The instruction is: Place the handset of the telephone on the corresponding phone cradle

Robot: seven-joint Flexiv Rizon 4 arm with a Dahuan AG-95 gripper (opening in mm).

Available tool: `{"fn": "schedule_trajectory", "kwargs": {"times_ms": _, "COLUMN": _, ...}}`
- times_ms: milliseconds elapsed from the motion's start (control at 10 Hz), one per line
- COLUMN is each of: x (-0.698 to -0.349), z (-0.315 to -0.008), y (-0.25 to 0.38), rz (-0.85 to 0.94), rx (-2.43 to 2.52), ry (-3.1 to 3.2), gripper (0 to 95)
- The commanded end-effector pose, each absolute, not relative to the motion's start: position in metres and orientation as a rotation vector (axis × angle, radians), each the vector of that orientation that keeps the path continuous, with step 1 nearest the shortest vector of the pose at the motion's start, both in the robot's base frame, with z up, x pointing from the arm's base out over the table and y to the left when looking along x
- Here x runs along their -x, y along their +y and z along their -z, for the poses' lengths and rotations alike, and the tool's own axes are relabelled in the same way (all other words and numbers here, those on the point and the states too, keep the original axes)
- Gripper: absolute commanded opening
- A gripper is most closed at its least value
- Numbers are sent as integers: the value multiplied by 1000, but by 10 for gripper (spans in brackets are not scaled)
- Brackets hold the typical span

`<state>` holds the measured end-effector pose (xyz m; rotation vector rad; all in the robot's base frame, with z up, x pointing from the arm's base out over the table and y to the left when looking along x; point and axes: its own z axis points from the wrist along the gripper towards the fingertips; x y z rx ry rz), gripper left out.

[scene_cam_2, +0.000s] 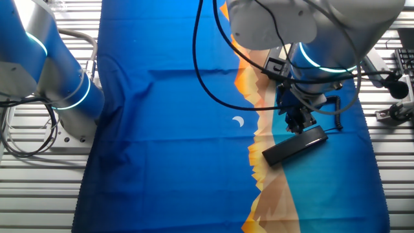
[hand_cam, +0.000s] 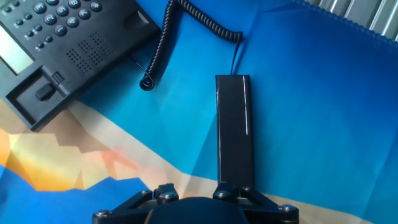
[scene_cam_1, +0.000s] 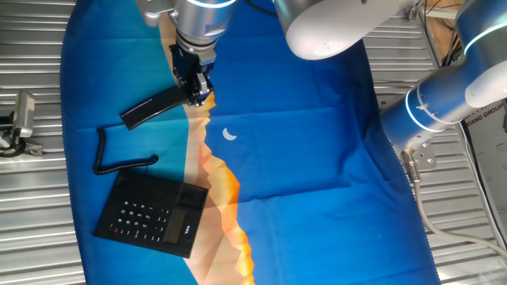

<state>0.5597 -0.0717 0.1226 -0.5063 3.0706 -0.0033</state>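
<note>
Because the handset (scene_cam_1: 153, 108) is a long, narrow bar of hard black plastic, it is judged to be stiff, fairly light and rather slippery on its glossy face. It is held at one end by the tool (scene_cam_1: 196, 93), whose fingers are closed on it, so the free end is expected to sag or swing about that hold; a grip nearer the middle would be steadier. Whether the free end is touching the blue cloth (scene_cam_1: 317, 158) on the counter (scene_cam_1: 40, 63) cannot be told.

A pull is likely to be felt from the coiled cord (scene_cam_1: 107, 158), which trails across the cloth between handset and telephone (scene_cam_1: 153, 214). The phone cradle (hand_cam: 38, 93) is seen in the hand view as an empty recessed strip beside the keypad, well apart from the handset. Nothing else is seen lying between them apart from the cord. A second robot arm (scene_cam_1: 444, 103) stands at the cloth's edge, away from the path.
</note>
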Motion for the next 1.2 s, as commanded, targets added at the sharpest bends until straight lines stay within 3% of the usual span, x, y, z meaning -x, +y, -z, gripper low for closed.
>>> {"fn": "schedule_trajectory", "kwargs": {"times_ms": 100, "x": -558, "z": -123, "y": -72, "rz": 2, "rx": 503, "ry": 3068, "gripper": 380}}
{"fn": "schedule_trajectory", "kwargs": {"times_ms": 1200, "x": -559, "z": -123, "y": -72, "rz": -8, "rx": 472, "ry": 3072, "gripper": 380}}
